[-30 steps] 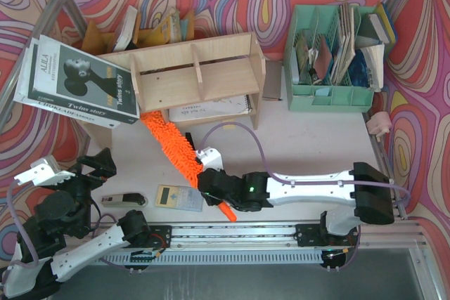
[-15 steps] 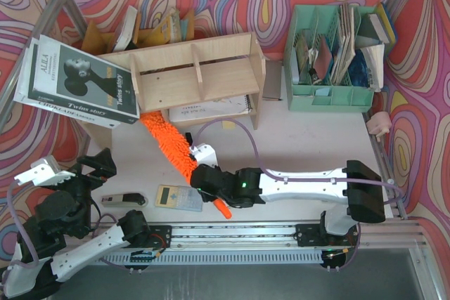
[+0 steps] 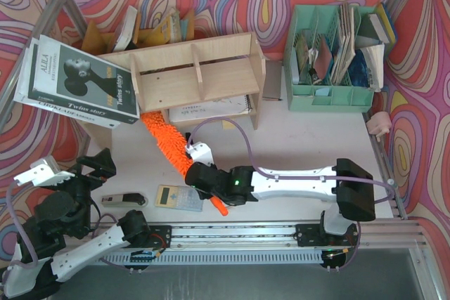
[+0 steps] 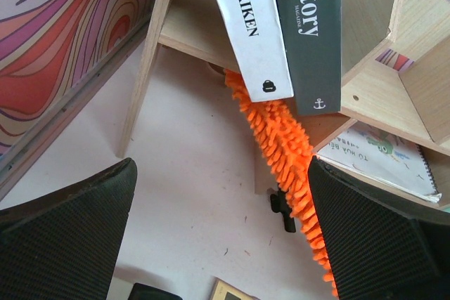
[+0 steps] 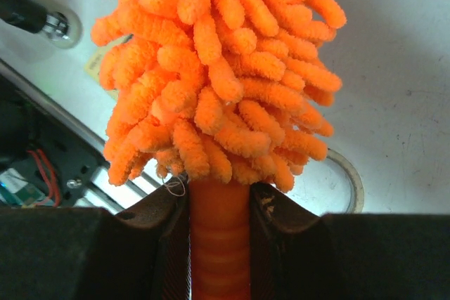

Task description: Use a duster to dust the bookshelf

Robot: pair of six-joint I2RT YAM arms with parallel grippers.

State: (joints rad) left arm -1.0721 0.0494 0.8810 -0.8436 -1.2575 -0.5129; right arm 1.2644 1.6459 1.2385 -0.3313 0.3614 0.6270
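Right tool (image 3: pixel 199 161) shifted left; left wrist view shows duster (image 4: pixel 288 145) probably under bookshelf (image 4: pixel 190 26)

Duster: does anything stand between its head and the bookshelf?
Nothing visible does. The right pincer holds the duster, and its head reaches under the left end of the bookshelf. Two books overhang that end above it.

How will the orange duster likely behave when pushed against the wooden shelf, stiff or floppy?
The duster probably gives softly at its head: the strands splay loosely in the right wrist view. Its core seems fairly stiff, since the head runs straight toward the bookshelf. The ribbed handle, pinched in the right gripper, likely resists slipping.
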